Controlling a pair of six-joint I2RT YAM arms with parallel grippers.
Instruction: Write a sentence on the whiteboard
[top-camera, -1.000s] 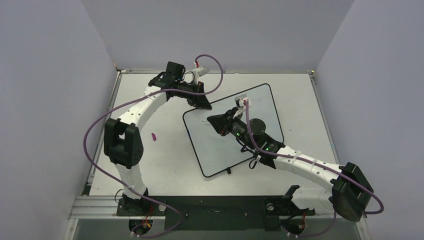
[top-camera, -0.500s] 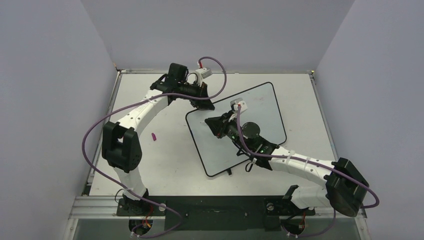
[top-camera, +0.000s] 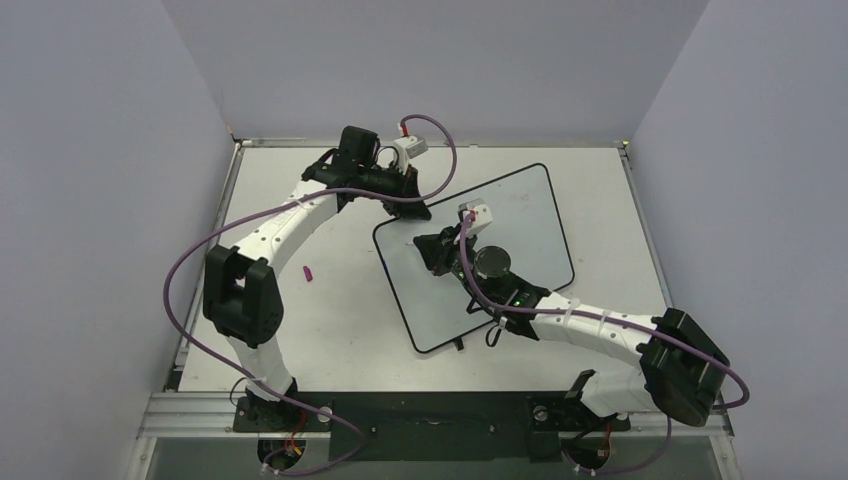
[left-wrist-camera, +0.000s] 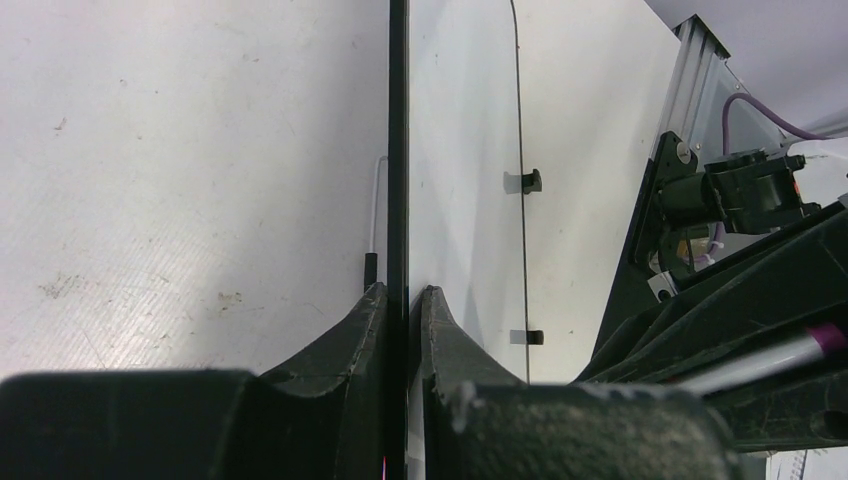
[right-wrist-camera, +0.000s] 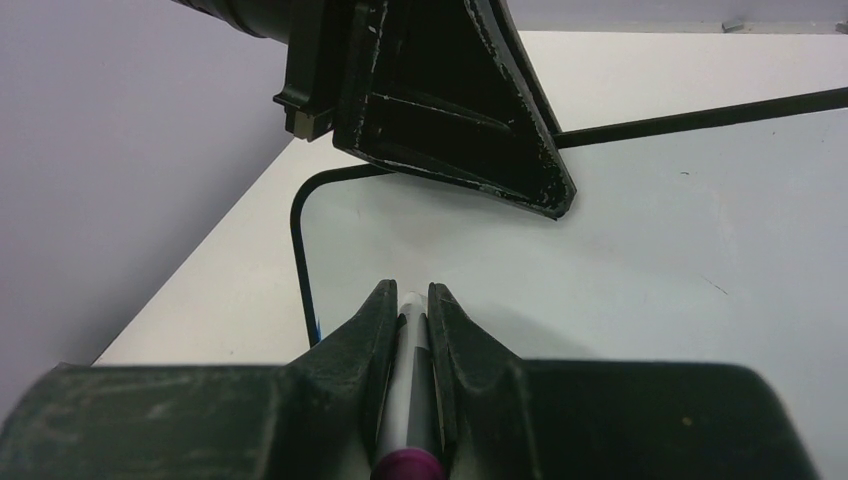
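Held askew, tilted up from the table, the board sat right of centre, one corner pointing toward the near edge. The left gripper was clenched on the board's far-left edge; in the left wrist view its fingers pinched the thin black frame from either side. The right gripper hung over the board's left part, near the left one, grasping a white marker lengthwise between its fingers, the magenta end toward the wrist. Whether the tip touched the surface could not be told. A small pink object lay on the table, left of the board and well apart.
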